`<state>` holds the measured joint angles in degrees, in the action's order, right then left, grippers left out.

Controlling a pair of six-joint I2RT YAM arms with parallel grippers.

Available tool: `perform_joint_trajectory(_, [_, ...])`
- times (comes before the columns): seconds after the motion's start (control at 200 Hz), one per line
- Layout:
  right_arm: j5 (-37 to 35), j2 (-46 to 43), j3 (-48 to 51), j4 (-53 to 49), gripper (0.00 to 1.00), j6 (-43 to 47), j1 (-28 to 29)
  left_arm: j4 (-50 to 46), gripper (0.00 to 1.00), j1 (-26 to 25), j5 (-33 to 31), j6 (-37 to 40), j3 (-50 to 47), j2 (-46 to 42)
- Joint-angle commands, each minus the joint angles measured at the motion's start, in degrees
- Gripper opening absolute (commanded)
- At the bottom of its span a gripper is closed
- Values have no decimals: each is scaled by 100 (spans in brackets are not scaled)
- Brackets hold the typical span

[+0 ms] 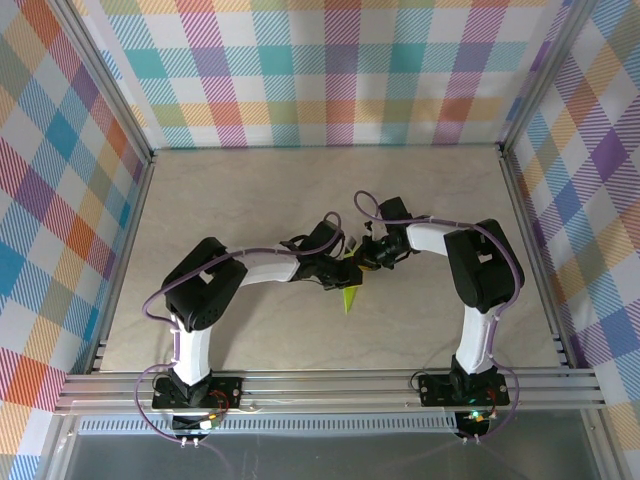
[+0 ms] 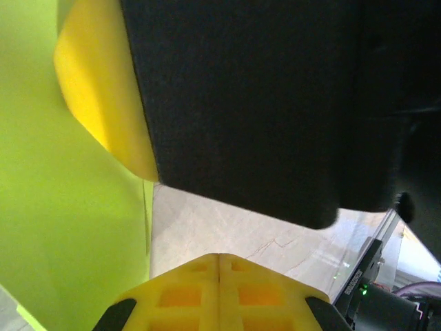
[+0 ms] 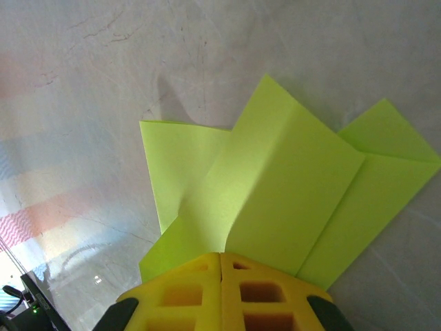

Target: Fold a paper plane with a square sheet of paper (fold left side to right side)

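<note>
The lime paper plane (image 3: 289,179) is folded, with a raised centre flap and wings spread to either side. My right gripper (image 3: 220,255) is shut on its near edge, and the paper fans out from the fingertips above the table. From above, only its pointed tip (image 1: 351,298) shows below the two grippers, which meet at mid-table. My left gripper (image 2: 219,256) is shut with nothing between its fingers. The paper (image 2: 62,227) stands close on its left, and the right gripper's yellow finger (image 2: 103,103) and black body sit just above it. Left gripper (image 1: 345,274) and right gripper (image 1: 369,261) almost touch.
The beige marble-look table (image 1: 250,200) is fenced by an aluminium frame (image 1: 330,385) and plaid walls (image 1: 330,70). Both arms arch inward from their bases at the near edge. Purple cables loop along the arms.
</note>
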<state>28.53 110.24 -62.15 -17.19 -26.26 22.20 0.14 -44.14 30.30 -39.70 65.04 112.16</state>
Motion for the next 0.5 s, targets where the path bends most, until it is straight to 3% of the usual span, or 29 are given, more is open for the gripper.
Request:
perform_joint_trajectory(0.0, [-405,314,111,-290,0,104,-5,-181,0,29,151,94,201,181])
perform_joint_trajectory(0.495, [-647,477,-6,-468,0,209,-5,-195,0,19,81,156,-202,210])
